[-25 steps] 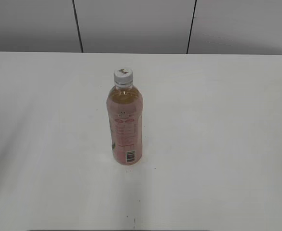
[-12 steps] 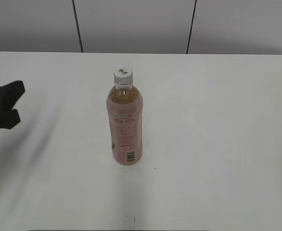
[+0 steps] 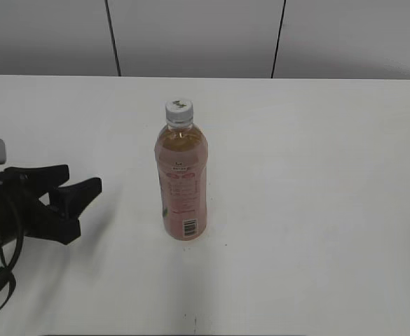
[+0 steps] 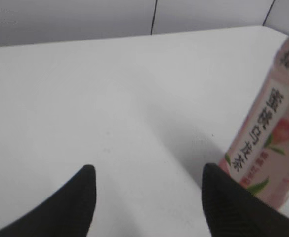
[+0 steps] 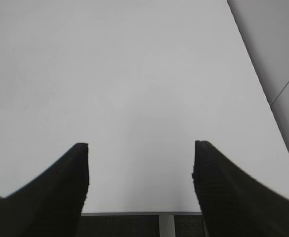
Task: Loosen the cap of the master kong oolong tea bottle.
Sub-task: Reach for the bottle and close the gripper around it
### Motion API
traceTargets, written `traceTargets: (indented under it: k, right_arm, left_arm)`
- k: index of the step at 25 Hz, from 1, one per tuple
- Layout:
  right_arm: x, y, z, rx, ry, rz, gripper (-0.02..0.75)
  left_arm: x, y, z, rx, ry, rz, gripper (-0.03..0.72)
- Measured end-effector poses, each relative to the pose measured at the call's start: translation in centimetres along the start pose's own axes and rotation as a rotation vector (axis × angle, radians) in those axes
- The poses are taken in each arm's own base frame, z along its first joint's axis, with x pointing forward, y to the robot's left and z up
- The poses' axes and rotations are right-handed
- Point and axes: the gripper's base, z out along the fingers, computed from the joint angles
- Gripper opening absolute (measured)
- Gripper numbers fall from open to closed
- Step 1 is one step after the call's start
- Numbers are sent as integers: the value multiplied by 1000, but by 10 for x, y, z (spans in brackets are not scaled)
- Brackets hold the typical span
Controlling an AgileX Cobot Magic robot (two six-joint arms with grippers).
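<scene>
The master kong oolong tea bottle (image 3: 182,182) stands upright near the middle of the white table, with amber tea and a pink label. Its white cap (image 3: 179,110) sits on top, with a small dark mark. In the left wrist view the bottle's label (image 4: 272,133) shows at the right edge; the cap is out of that view. My left gripper (image 3: 80,179) is open and empty, left of the bottle and apart from it; its two black fingers (image 4: 146,173) frame bare table. My right gripper (image 5: 140,145) is open and empty over bare table; it is out of the exterior view.
The white table (image 3: 317,210) ends at a grey panelled wall (image 3: 190,35) at the back. In the right wrist view the table's edge (image 5: 134,213) shows below the fingers, with dark floor beyond.
My left gripper has come in from the left edge of the exterior view and moved right, toward the bottle. The bottle has not moved.
</scene>
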Motion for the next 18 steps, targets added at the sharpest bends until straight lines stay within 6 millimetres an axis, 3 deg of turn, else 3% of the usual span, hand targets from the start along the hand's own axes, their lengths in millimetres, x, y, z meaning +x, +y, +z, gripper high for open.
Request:
traceTargets:
  k: [6, 18]
  right_arm:
    - [0, 0, 0, 0, 0, 0, 501]
    - [0, 0, 0, 0, 0, 0, 501]
  left_arm:
    - [16, -8, 3, 104, 78, 12, 526]
    - [18, -10, 9, 165, 87, 32, 543]
